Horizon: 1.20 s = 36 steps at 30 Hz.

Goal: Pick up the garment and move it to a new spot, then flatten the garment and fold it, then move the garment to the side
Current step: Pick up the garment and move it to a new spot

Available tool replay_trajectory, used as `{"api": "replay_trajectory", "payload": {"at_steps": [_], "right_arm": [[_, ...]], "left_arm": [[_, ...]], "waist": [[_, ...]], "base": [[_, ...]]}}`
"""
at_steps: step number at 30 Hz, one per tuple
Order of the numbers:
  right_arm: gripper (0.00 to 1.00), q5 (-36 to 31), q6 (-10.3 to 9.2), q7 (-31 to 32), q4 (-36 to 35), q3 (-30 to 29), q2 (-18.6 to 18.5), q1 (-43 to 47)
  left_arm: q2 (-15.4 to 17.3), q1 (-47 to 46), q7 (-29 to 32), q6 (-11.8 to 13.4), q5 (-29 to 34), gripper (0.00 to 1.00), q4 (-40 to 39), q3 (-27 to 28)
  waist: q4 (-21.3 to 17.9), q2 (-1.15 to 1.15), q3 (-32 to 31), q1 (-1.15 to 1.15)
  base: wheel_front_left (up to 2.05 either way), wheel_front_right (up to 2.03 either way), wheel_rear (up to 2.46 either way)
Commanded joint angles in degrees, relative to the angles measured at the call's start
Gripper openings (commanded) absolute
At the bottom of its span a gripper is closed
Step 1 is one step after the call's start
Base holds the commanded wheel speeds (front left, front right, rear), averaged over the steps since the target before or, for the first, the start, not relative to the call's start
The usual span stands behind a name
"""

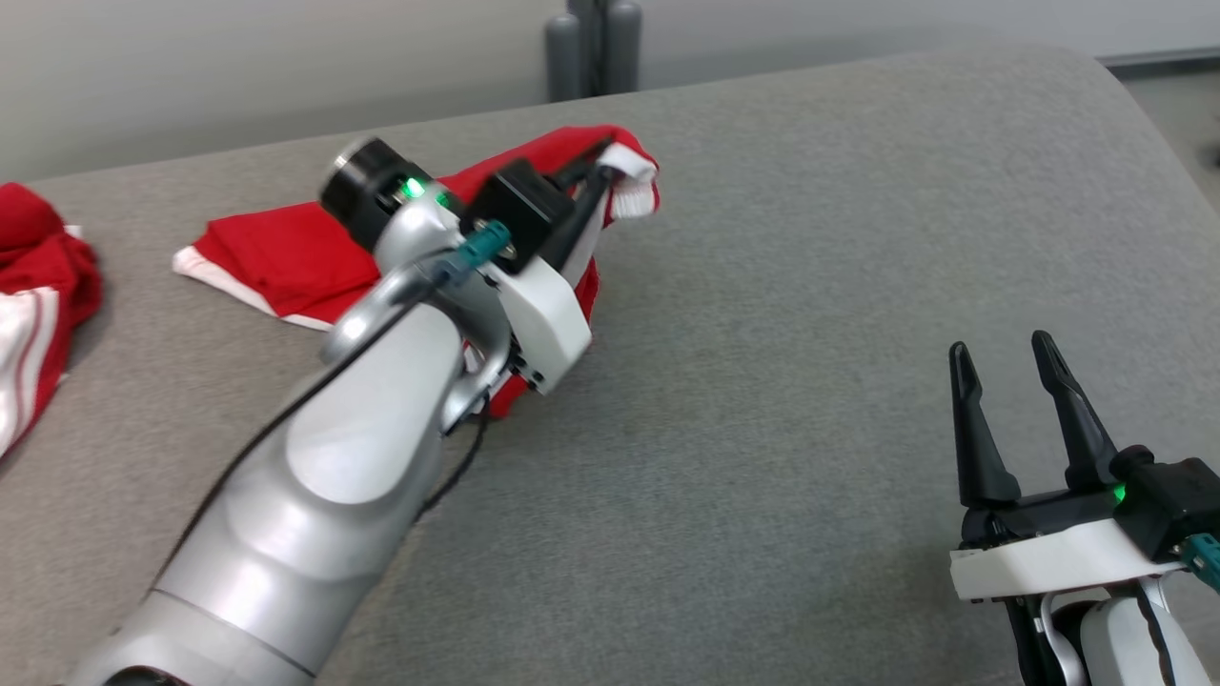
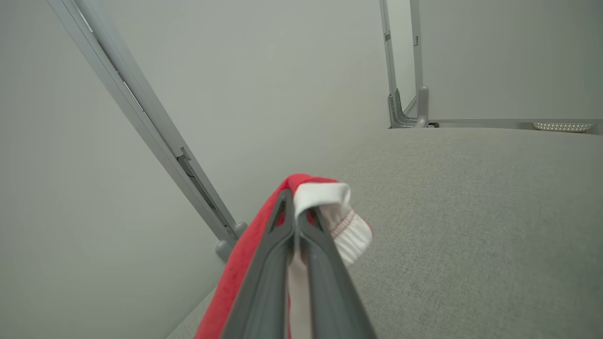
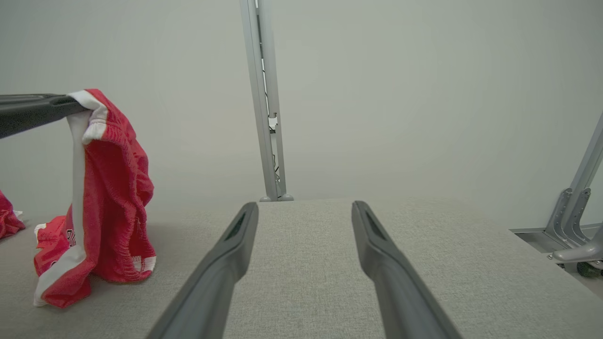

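Note:
The garment is red with white trim and lies partly on the grey padded table at the back left. My left gripper is shut on its white-edged corner and holds that end up off the table. In the left wrist view the closed fingers pinch the red and white cloth. From the right wrist view the garment hangs down from the left gripper's dark fingers to the table. My right gripper stands open at the lower right, nothing between its fingers.
A second red and white garment lies at the table's left edge. Grey metal frame posts stand behind the table against a pale wall. The table's far edge runs close behind the lifted cloth.

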Motion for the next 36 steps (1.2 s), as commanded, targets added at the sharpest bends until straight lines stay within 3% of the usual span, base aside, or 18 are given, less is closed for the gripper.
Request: {"api": "replay_trajectory", "payload": {"at_steps": [1, 9, 17, 18, 19, 20, 21, 28, 36], "right_arm": [[1.0, 0.5, 0.03, -0.3, 0.0, 0.2, -0.3, -0.8], [1.0, 1.6, 0.03, -0.3, 0.4, 1.3, -0.3, -1.3], [1.0, 2.5, 0.03, -0.3, 0.7, 2.4, -0.3, -1.6], [1.0, 2.5, 0.03, -0.3, 0.6, 2.4, -0.3, -1.7], [1.0, 2.5, 0.03, -0.3, 0.6, 2.5, -0.3, -1.7], [1.0, 2.5, 0.03, -0.3, 0.6, 2.5, -0.2, -1.7], [1.0, 2.4, 0.03, -0.3, 0.7, 2.5, -0.3, -1.6], [1.0, 1.7, 0.03, -0.3, 1.2, 2.3, -0.3, -1.1], [1.0, 0.3, 0.03, -0.3, 1.4, 1.5, -0.3, -0.5]], "left_arm": [[-1.1, 0.6, -1.5, 0.5, -0.1, 0.0, 2.5, -0.9], [-4.0, -1.6, -5.4, 0.3, 1.2, 0.0, 10.6, -6.0], [-4.5, -1.1, -6.3, 0.9, -3.0, 0.0, 14.0, -12.2], [-4.4, -0.7, -6.3, 1.3, -3.7, 0.19, 14.2, -12.9], [-4.4, -0.4, -6.4, 1.8, -4.1, 0.59, 14.4, -13.7], [-4.4, -0.1, -6.5, 2.2, -4.7, 0.59, 14.7, -14.5], [-4.4, 0.3, -6.6, 2.7, -5.2, 1.0, 14.9, -15.2], [-4.4, 2.3, -8.3, 5.2, -9.2, 1.0, 15.2, -18.4], [-4.5, 4.7, -9.7, 8.4, -12.8, 1.0, 13.9, -16.3]], "waist": [[-3.2, 0.0, 2.0, 0.0], [-7.8, 0.0, 4.4, 0.0], [-10.2, 0.0, 4.8, 0.0], [-10.3, 0.0, 4.8, 0.0], [-10.2, 0.0, 4.8, 0.0], [-10.1, 0.0, 4.8, 0.0], [-9.9, 0.0, 4.7, 0.0], [-6.9, 0.0, 3.7, 0.0], [-2.6, 0.0, 1.1, 0.0]], "base": [[0.0, 0.0, 0.0], [0.0, 0.0, 0.0], [0.0, 0.0, 0.0], [0.0, 0.0, 0.0], [0.0, 0.0, 0.0], [0.0, 0.0, 0.0], [0.0, 0.0, 0.0], [0.0, 0.0, 0.0], [0.0, 0.0, 0.0]]}}
